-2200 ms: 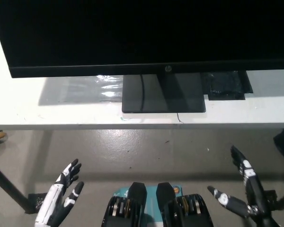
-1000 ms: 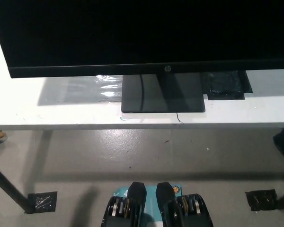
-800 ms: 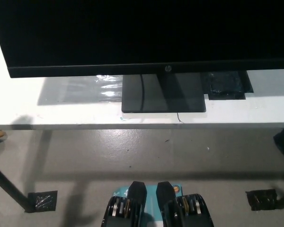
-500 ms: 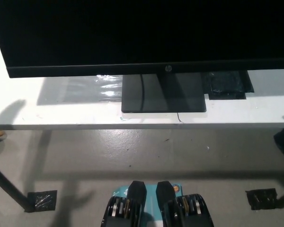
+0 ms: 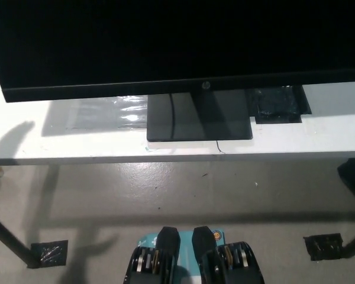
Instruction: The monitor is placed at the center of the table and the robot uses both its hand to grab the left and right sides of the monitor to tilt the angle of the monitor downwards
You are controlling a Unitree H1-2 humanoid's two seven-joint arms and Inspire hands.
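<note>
You cannot tell whether either robot hand is released or clenched: both have left the picture since they hung low over the floor, presumably lifting toward the screen's sides. The wide black flat monitor (image 5: 177, 41) stands mid-surface, its square black base (image 5: 198, 118) near the front edge of the white surface (image 5: 77, 145). Only a shadow crosses the surface's left front corner. The whole view has shifted slightly.

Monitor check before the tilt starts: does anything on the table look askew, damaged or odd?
Nothing stands out. The monitor sits squarely on its stand base on the white table. A black patch lies flat beside the base. Neither hand is in view.
</note>
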